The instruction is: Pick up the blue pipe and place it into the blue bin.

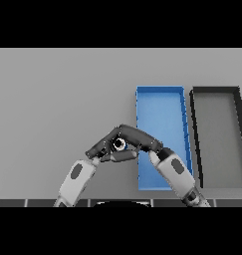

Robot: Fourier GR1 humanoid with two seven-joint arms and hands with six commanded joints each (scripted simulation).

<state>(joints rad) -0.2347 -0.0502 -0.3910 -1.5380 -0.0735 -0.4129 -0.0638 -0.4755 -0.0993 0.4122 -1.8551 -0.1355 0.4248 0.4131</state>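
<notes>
The blue bin (pixel 162 119) holds nothing visible; a black bin (pixel 217 134) sits beside it. Left of the blue bin, both hands meet: left hand (pixel 105 147) and right hand (pixel 137 138); a small dark-and-white round object is between them; grip state cannot be determined.

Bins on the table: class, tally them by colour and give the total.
Blue bin: 1
Black bin: 1
Total: 2
</notes>
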